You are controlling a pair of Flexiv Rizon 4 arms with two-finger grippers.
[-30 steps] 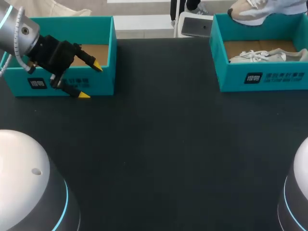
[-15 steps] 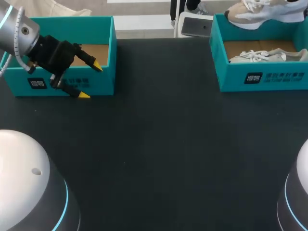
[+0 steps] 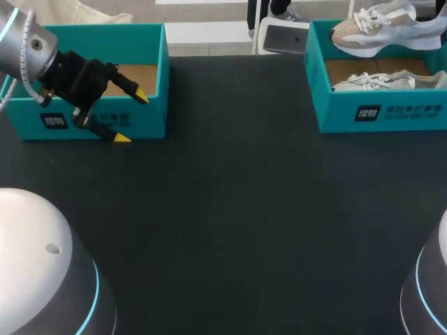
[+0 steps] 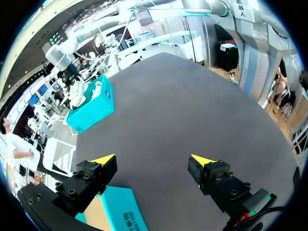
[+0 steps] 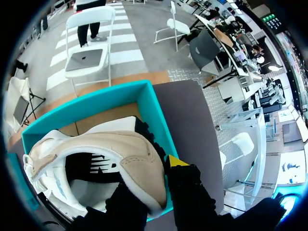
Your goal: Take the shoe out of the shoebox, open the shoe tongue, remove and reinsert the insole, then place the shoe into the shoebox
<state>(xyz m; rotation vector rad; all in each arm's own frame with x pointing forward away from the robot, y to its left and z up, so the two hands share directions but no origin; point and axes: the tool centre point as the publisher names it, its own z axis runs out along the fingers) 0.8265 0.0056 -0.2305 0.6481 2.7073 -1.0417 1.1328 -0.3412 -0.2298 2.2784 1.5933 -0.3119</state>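
Note:
A beige and white shoe (image 3: 380, 31) hangs over the far edge of the right teal shoebox (image 3: 380, 112). In the right wrist view my right gripper (image 5: 154, 178) is shut on the heel of this shoe (image 5: 96, 154), above the open box (image 5: 96, 98); one yellow tip shows, the other is hidden behind the heel. A second white shoe (image 3: 387, 80) lies inside that box. My left gripper (image 3: 133, 117) stands open and empty at the near right corner of the left teal shoebox (image 3: 91, 35). Its fingers (image 4: 103, 159) stand wide apart over the dark table.
The dark table (image 3: 230, 209) stretches between the two boxes. A corner of the left box (image 4: 120, 211) shows under my left gripper (image 4: 153, 161), and the right box (image 4: 91, 108) stands far ahead of it across the table.
The held shoe has shifted above the right box and more of it shows. My left arm has not moved.

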